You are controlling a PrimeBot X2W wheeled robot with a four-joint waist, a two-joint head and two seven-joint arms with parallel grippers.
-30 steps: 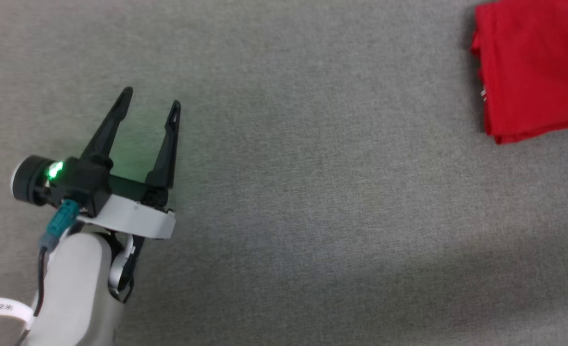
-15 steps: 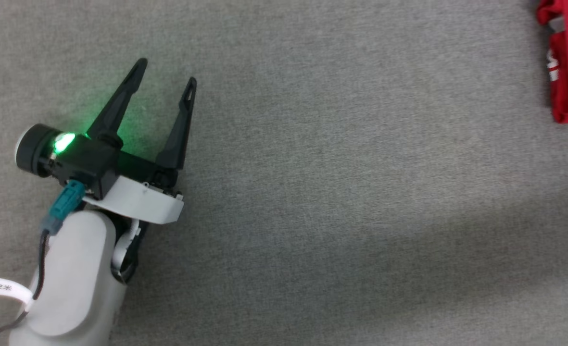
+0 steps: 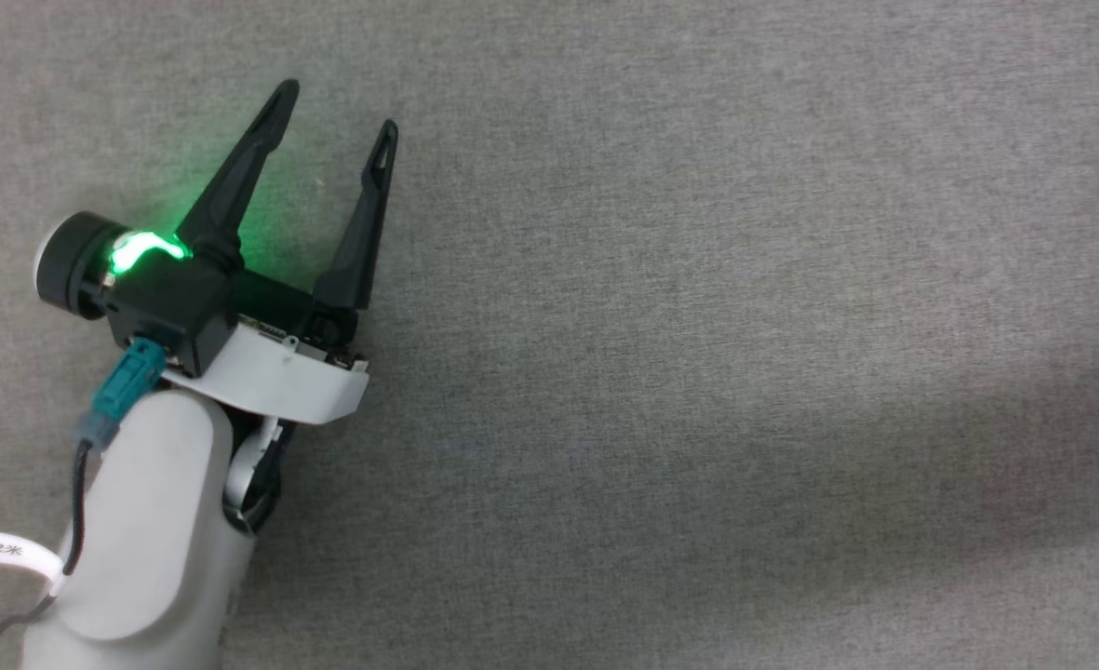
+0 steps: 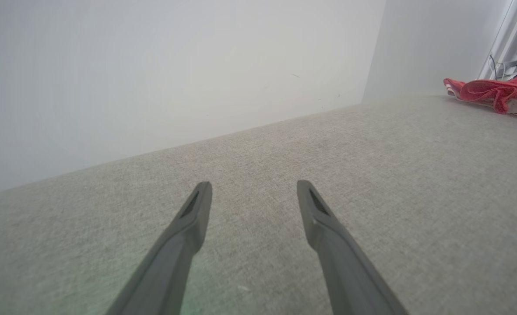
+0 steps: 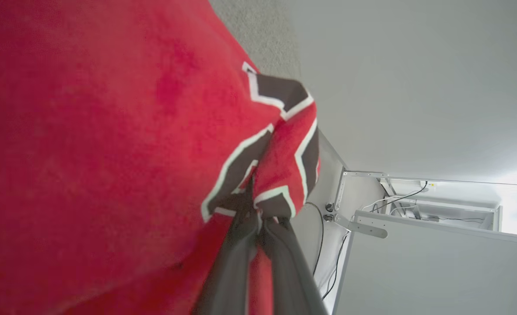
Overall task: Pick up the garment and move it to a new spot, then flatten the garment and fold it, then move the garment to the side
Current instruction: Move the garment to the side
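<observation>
The right gripper [image 5: 258,214] pinches the bunched red garment [image 5: 87,153], apparently to carry it aside, while the left gripper [image 3: 340,112] hovers, jaws apart.

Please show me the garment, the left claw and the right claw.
garment [image 5: 109,153], right wrist view, on plain red cloth.
left claw [image 3: 339,110], head view, midway between its open fingertips.
right claw [image 5: 258,216], right wrist view, between fingertips pinching the garment.
</observation>
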